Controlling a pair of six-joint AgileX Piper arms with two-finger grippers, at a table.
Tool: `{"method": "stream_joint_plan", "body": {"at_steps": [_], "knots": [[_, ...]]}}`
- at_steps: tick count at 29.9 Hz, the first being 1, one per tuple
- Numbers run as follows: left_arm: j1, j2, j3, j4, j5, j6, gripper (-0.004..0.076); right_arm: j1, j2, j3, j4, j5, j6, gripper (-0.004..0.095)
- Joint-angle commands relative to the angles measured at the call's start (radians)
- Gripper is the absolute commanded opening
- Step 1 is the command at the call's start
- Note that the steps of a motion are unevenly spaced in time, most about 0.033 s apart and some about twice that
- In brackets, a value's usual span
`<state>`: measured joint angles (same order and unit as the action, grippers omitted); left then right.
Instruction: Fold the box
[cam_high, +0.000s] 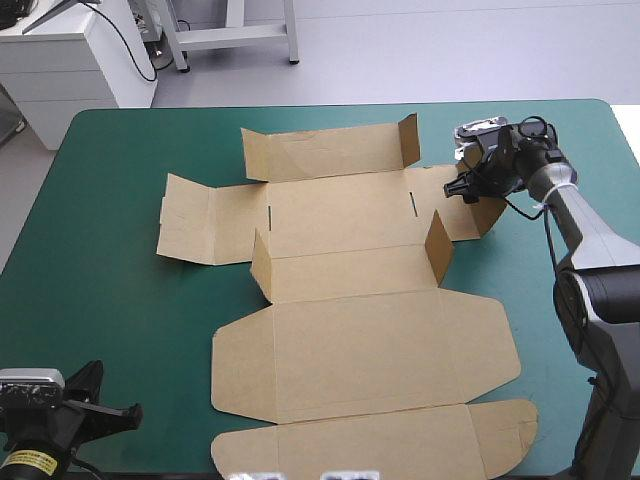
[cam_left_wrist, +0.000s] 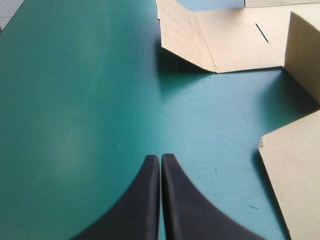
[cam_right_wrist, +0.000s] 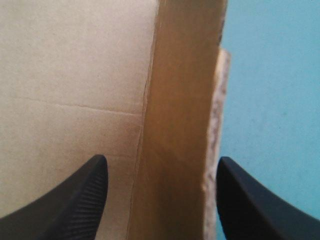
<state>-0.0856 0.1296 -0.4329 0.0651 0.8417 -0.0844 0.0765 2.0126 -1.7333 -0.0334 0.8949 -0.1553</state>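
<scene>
The brown box lies mostly flat across the middle of the teal-green table, with a few short flaps standing up. My right gripper hovers over the box's right end flap, which is tilted up. In the right wrist view that raised flap stands between my open fingers. My left gripper rests at the table's front left corner, apart from the box. Its fingers are shut over bare cover, with the box's left flaps ahead of them.
White cabinets and a metal frame stand beyond the table's far edge. Bare teal-green cover runs along the left side and the front left corner.
</scene>
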Motion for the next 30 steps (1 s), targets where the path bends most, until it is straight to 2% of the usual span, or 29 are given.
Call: {"method": "stream_joint_plan", "body": {"at_steps": [1,3,5,8,11,15,18,30], "knots": [[-0.001,0.013,-0.030,-0.004,-0.068,-0.004,-0.0008,-0.008,-0.040,-0.035,-0.011,-0.039,-0.012,0.0442],[-0.001,0.013,-0.030,-0.004,-0.068,-0.004,-0.0008,-0.008,-0.040,-0.037,-0.016,-0.057,-0.026,0.0229],[-0.001,0.013,-0.030,-0.004,-0.068,-0.004,-0.0008,-0.008,-0.051,-0.039,-0.043,-0.104,-0.028,-0.0027],[-0.001,0.013,-0.030,-0.004,-0.068,-0.004,-0.0008,-0.002,-0.074,-0.069,-0.083,-0.143,-0.056,-0.0006],[-0.001,0.013,-0.028,-0.004,-0.073,-0.004,-0.0008,0.016,-0.109,-0.114,-0.086,-0.134,-0.158,-0.0006],[-0.001,0.013,-0.012,-0.001,-0.112,-0.004,-0.0008,0.066,-0.176,-0.116,-0.146,-0.139,-0.246,-0.0006],[-0.001,0.013,-0.012,-0.001,-0.113,-0.005,-0.0008,0.110,-0.218,-0.116,-0.200,-0.164,-0.248,-0.0006],[-0.001,0.013,-0.012,-0.001,-0.113,-0.005,-0.0008,0.267,-0.319,-0.038,-0.297,-0.187,-0.285,-0.0006]]}}
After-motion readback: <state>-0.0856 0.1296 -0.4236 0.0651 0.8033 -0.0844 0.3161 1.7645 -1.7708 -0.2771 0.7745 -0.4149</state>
